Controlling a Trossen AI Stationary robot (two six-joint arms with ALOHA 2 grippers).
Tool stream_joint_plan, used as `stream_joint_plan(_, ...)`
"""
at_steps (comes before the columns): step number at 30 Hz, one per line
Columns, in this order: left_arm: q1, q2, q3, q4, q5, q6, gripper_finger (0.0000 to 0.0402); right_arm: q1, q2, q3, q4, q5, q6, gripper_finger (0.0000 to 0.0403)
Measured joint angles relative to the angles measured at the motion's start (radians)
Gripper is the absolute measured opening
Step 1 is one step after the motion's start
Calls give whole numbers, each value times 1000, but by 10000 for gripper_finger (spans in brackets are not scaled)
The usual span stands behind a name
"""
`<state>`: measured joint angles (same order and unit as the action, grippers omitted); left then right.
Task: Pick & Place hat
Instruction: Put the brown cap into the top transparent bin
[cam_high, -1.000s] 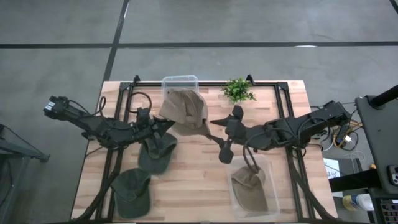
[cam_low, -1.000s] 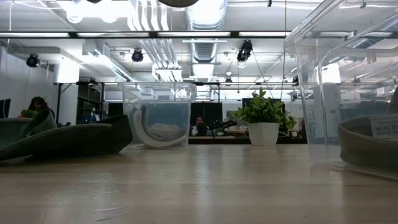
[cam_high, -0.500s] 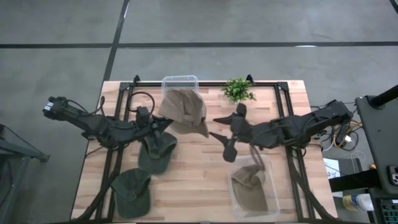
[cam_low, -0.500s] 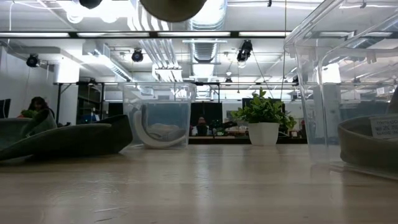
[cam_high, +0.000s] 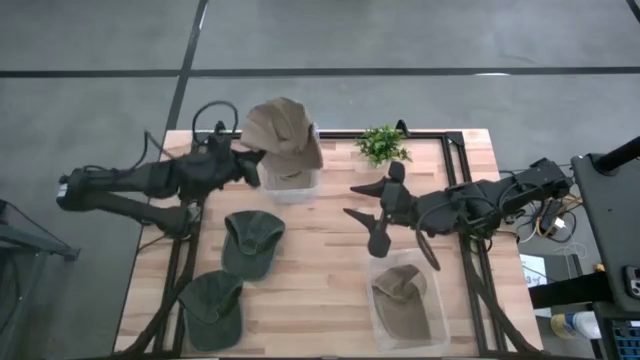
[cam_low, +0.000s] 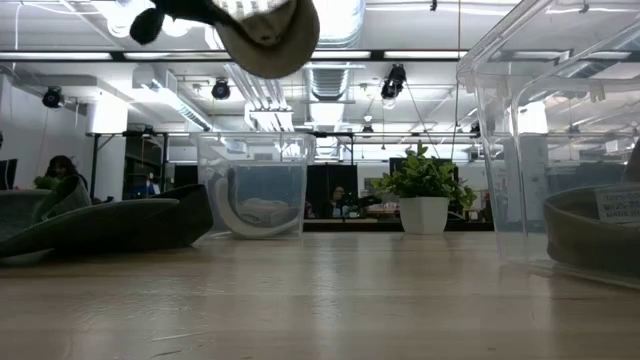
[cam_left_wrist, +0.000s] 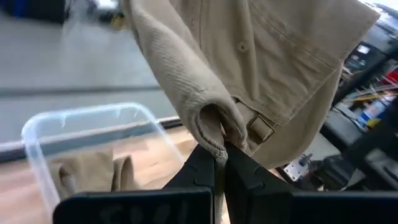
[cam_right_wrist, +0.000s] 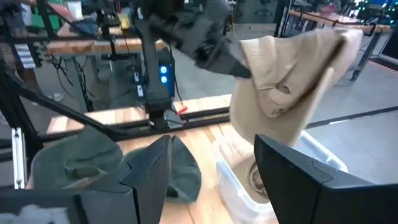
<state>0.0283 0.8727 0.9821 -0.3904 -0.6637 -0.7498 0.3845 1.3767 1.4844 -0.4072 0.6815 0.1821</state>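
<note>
A tan hat (cam_high: 283, 130) hangs from my left gripper (cam_high: 252, 166), which is shut on it, above the clear far bin (cam_high: 292, 185). The low view shows the hat (cam_low: 265, 30) well above that bin (cam_low: 255, 185). In the left wrist view another tan hat (cam_left_wrist: 93, 171) lies inside the bin (cam_left_wrist: 43, 134). My right gripper (cam_high: 375, 208) waits open over the table's middle, touching nothing. Its wrist view looks between its fingers (cam_right_wrist: 214, 180) at the hanging hat (cam_right_wrist: 286, 74). My left gripper (cam_left_wrist: 219, 163) pinches the tan hat's rear edge (cam_left_wrist: 211, 127), a rolled fold of cloth beside the strap buckle (cam_left_wrist: 261, 129), between its two fingers. The fingers come roughly level from the table's left. The hat is lifted clear and hangs slack over the far bin.
Two green hats lie on the table's left half, one (cam_high: 250, 240) mid-table and one (cam_high: 213, 305) near the front edge. A clear bin (cam_high: 405, 305) at the near right holds a tan hat. A potted plant (cam_high: 382, 145) stands at the far edge.
My left arm has swung toward the table's far edge, carrying the tan hat from beside the mid-table green hat to above the far bin. The hat stays lifted clear. My right gripper has drawn slightly toward the table's right, still open.
</note>
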Motion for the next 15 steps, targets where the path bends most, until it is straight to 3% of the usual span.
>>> stream_joint_plan(9, 452, 87, 0, -53, 460, -36, 13, 17, 9, -2, -27, 0, 1, 224)
stream_joint_plan(15, 581, 174, 27, -187, 528, -30, 9, 24, 9, -8, -58, 0, 1, 224)
